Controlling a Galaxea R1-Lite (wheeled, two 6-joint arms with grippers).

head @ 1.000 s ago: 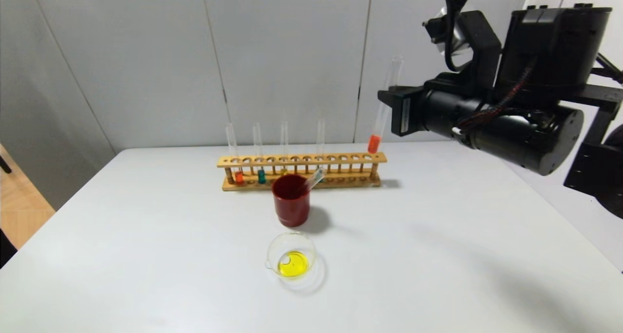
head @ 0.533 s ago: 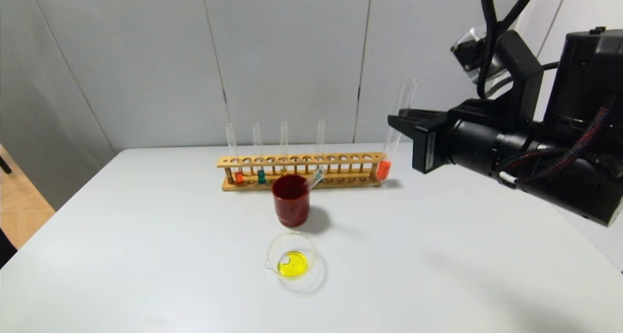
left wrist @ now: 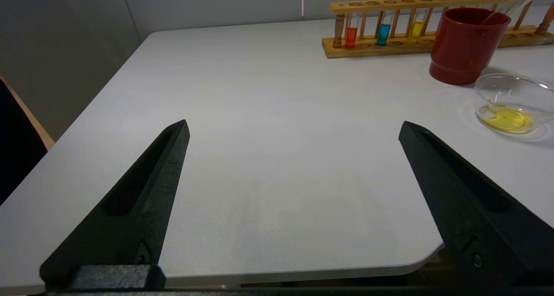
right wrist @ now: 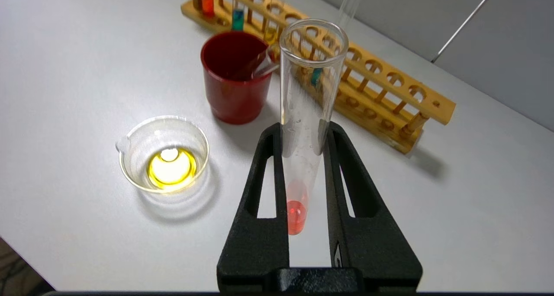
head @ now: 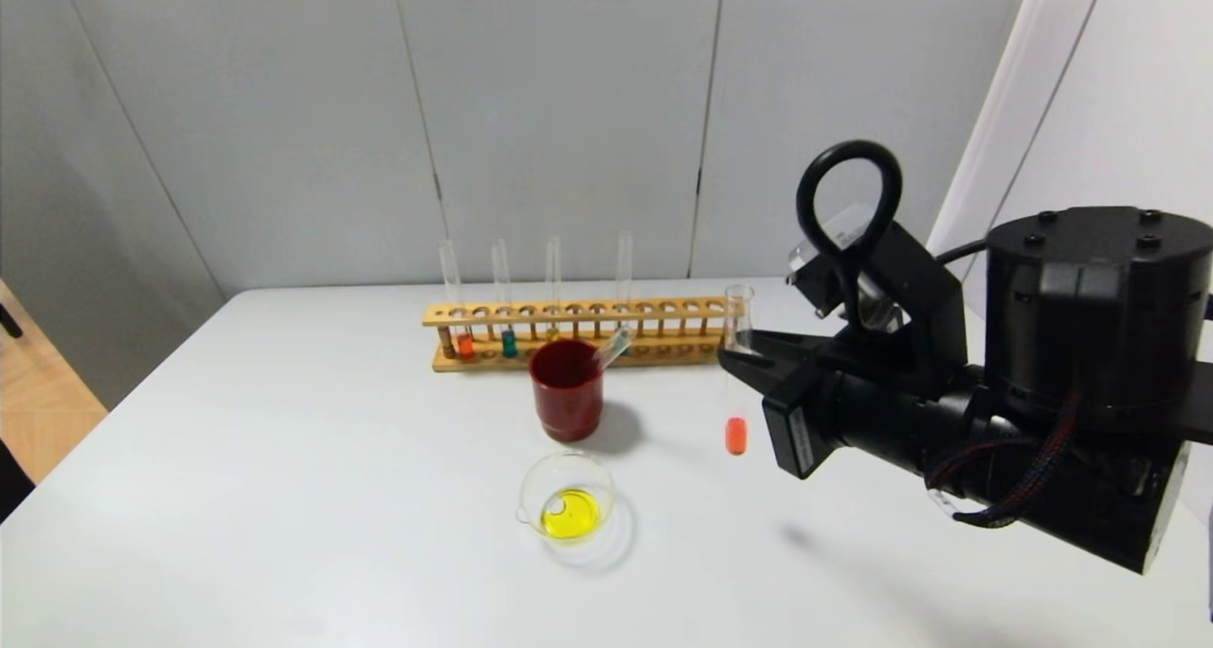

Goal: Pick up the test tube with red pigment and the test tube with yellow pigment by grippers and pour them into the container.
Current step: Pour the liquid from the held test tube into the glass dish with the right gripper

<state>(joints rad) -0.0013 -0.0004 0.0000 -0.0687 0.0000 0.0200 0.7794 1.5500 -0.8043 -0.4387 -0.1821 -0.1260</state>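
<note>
Right tool [head: 737,356] grips the red-pigment tube [head: 736,383] (upright) above table.

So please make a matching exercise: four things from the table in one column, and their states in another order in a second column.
1. container
2. dark red cup
3. right pincer
4. left pincer

a. open, holds nothing
b. shut on the test tube with red pigment
c. yellow liquid at its bottom
d. a tube leans inside it

Pairs: 1-c, 2-d, 3-b, 4-a
</note>
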